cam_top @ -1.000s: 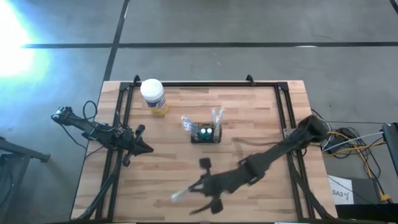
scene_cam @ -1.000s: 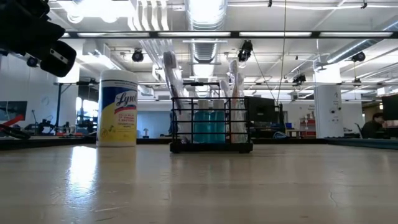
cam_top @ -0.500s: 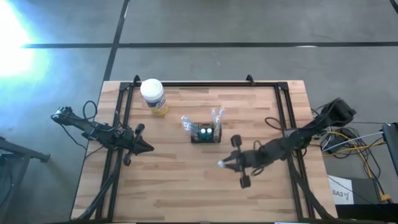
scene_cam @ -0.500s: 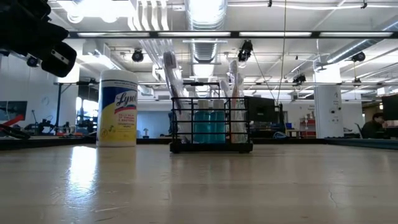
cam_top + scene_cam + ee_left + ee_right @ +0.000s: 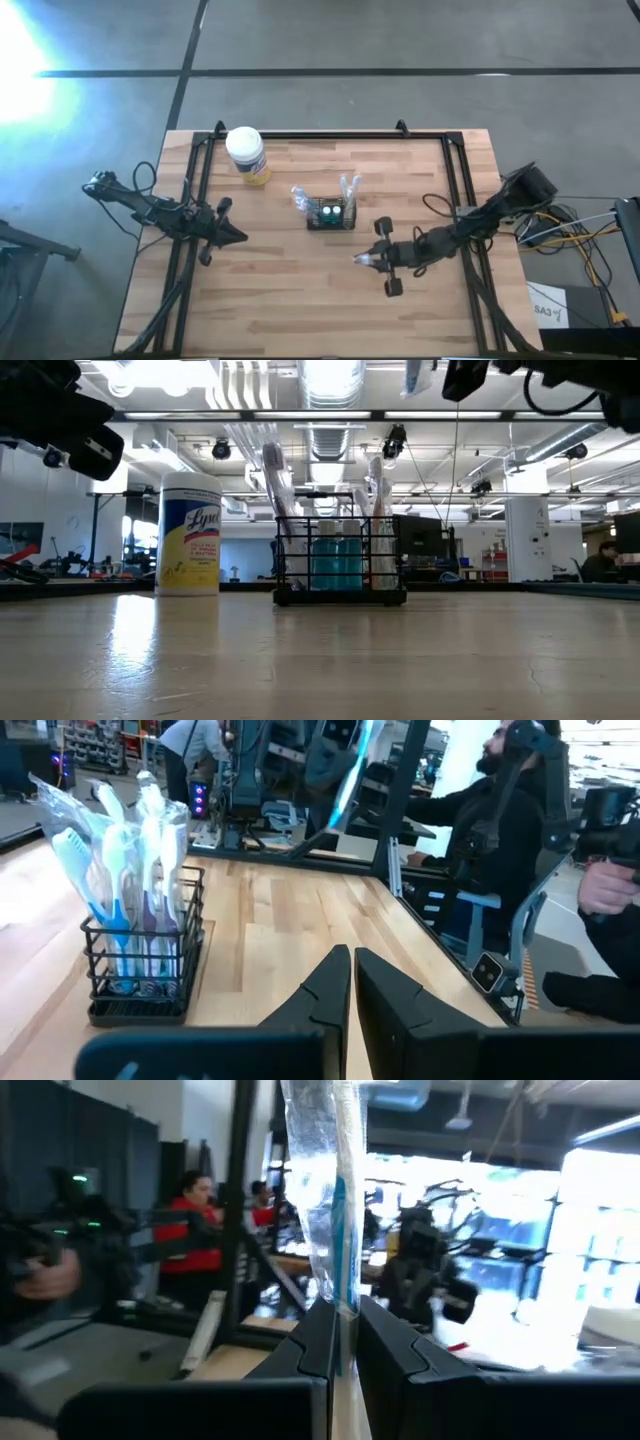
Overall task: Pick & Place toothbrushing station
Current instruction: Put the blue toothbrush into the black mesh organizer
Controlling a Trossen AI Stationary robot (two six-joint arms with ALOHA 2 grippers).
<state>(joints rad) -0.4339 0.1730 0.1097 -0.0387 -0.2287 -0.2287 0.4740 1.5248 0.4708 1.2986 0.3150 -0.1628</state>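
**One brush in the pincer, holder part-filled**

Your left pincer (image 5: pixel 238 239) waits at the left edge of the bench (image 5: pixel 280 310), its fingers pressed together on nothing, and it looks to have no part in this step. Ahead of it, off towards the middle of the bench, stands the holder (image 5: pixel 331 215), a small black wire box that already carries several wrapped toothbrushes upright in its compartments, with something blue low down inside. The wipes jar (image 5: pixel 246 154) stands well apart from it, near the far left corner.

Your right pincer (image 5: pixel 362 262) hovers above the bench on the near right side of the holder, not yet over it. It is clamped on a wrapped toothbrush (image 5: pixel 335 1230), which stands up between its fingers.

So, as I judge it, the pick is done for this brush and the placing is left: carry it over a free compartment, lower it, let go. You can see no more loose brushes waiting on the bench.
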